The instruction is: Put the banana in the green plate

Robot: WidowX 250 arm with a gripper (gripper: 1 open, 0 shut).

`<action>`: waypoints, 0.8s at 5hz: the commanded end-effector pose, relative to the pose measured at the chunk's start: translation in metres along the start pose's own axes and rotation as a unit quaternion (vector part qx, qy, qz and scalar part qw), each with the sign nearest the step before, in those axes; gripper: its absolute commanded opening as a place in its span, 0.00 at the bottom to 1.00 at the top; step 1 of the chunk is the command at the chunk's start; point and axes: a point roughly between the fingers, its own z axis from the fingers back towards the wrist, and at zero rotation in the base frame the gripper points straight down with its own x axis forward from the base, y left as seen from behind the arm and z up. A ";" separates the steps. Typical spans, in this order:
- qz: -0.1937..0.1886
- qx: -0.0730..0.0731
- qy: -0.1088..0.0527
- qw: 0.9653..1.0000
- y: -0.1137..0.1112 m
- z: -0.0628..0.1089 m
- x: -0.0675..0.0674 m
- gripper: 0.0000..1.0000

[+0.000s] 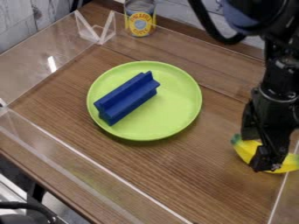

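Straddling the banana point(247, 154), the gripper point(270, 156) stands spread.

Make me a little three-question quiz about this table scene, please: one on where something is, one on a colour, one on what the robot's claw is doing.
1. Where is the blue block?
A. on the green plate
B. beside the can
C. under the claw

2. What colour is the banana?
A. red
B. yellow with a green tip
C. white

3. How does the gripper stand?
A. shut and lifted high
B. holding the block
C. open, low over the banana

Answers:
1 A, the block lies across the middle of the plate.
2 B, yellow shows either side of the fingers, green at the left end.
3 C, the fingers are spread down at the banana, which lies on the wooden table.
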 end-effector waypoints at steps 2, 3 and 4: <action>0.000 0.010 -0.024 1.000 0.001 -0.005 0.008 1.00; 0.003 0.010 -0.025 1.000 0.001 -0.012 0.008 1.00; 0.005 0.009 -0.026 1.000 0.002 -0.018 0.009 1.00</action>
